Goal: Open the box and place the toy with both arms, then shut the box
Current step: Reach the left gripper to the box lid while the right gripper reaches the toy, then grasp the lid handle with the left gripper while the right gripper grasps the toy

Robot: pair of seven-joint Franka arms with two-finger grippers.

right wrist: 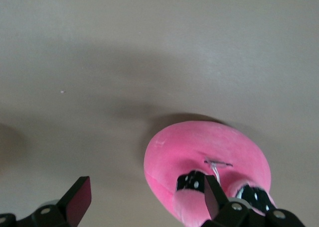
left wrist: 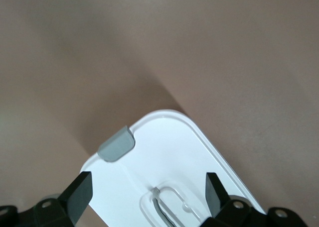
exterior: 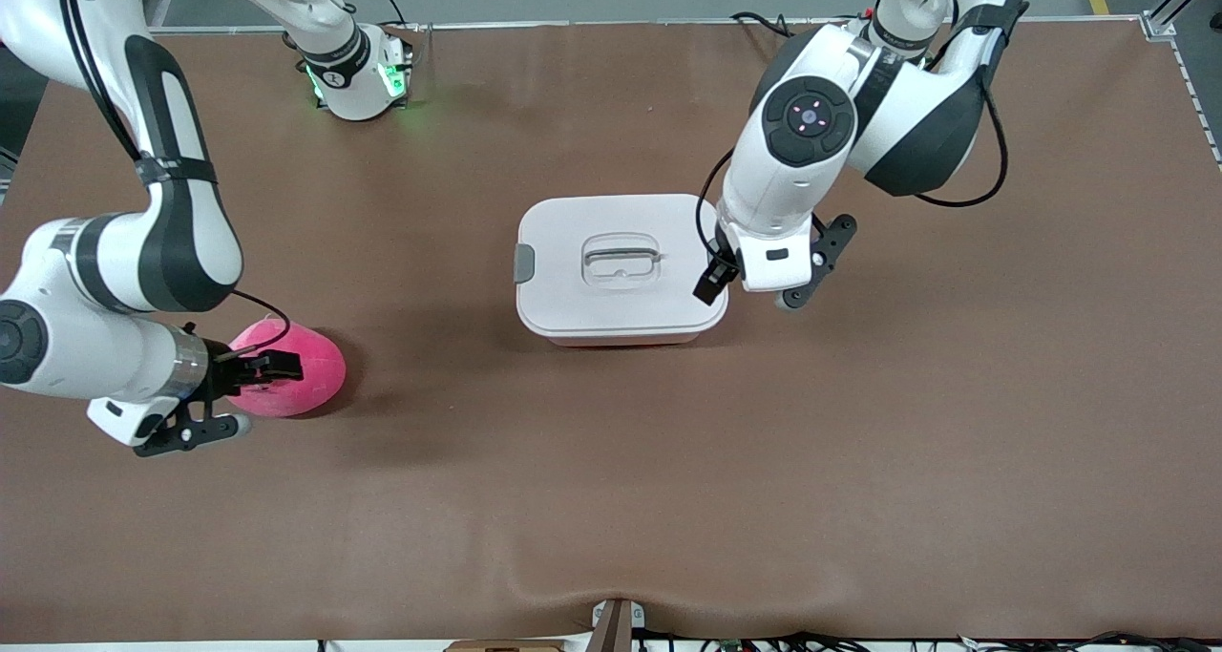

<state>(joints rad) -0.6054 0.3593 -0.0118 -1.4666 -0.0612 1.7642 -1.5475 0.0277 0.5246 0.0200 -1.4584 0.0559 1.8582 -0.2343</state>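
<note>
My left gripper hangs with its fingers spread over the box at the end toward my left arm — that end's clip is hidden under my wrist, only the other grey clip shows. The lid is on. My right gripper, fingers wide apart and holding nothing, is over the toy, which lies on the table toward my right arm's end, nearer the front camera than the box — its eyes partly cut off.

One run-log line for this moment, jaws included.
box: lid on, mid-table | toy: on table, right arm's end | left gripper: jaws open, over box's edge | right gripper: jaws open, over toy
</note>
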